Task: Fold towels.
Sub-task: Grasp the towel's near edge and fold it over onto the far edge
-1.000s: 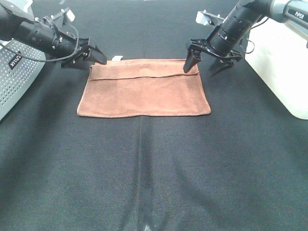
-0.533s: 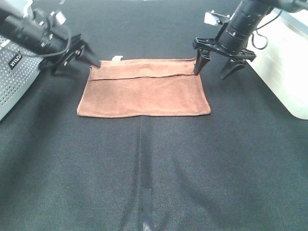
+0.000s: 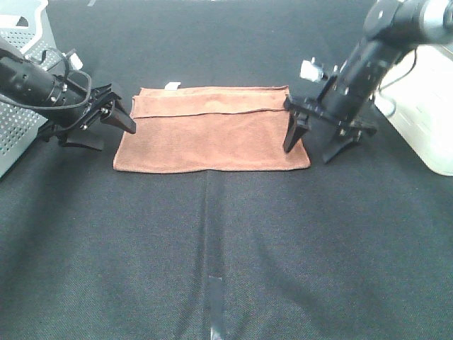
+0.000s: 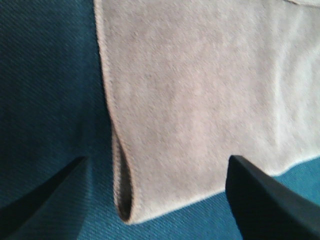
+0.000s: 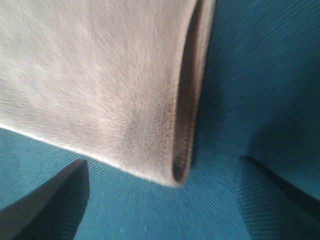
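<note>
The reddish-brown towel (image 3: 212,131) lies folded flat on the black table, with a small white tag (image 3: 171,86) on its back edge, left of the middle. My left gripper (image 3: 112,134) is open, low beside the towel's left edge. In the left wrist view its fingers (image 4: 260,200) straddle the towel's folded corner (image 4: 125,207). My right gripper (image 3: 310,150) is open at the towel's right edge near the front corner, one finger over the cloth and one outside it. The right wrist view shows that folded corner (image 5: 172,172) between the open fingers (image 5: 50,200).
A grey perforated basket (image 3: 18,106) stands at the far left, close behind the left arm. A white bin (image 3: 425,113) stands at the right edge, just beyond the right arm. A strip of tape (image 3: 214,304) lies on the table's front middle.
Both grippers have moved from the towel's back corners forward along its side edges and lower toward the table. Both stay open. The towel has not moved.
</note>
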Controlling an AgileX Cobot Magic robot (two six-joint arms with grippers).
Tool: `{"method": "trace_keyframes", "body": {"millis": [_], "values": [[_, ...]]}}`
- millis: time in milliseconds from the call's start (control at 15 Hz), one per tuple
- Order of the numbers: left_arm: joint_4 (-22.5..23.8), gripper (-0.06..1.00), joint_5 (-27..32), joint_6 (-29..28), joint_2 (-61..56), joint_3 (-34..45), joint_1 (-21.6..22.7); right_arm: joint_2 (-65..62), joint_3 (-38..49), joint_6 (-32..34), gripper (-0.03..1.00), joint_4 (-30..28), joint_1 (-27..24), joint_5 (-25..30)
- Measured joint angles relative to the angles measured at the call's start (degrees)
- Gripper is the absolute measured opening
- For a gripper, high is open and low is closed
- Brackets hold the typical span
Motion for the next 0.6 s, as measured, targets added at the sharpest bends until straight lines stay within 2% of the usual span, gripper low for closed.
{"method": "trace_keyframes", "body": {"millis": [333, 533, 600], "values": [[0.11, 0.71, -1.66, -0.8, 1.26, 0.0, 0.0, 0.0, 0.8, -2.12, 0.75, 0.34, 0.0, -6.47], [-0.23, 0.71, -1.49, -0.8, 3.21, 0.0, -1.03, 0.17, 0.8, -2.58, 0.75, 0.63, 0.0, -7.16], [-0.52, 0.71, -1.72, -0.8, 3.44, 0.0, -2.01, 0.52, 0.8, -3.84, 0.72, 2.12, 0.0, -7.22]]}}
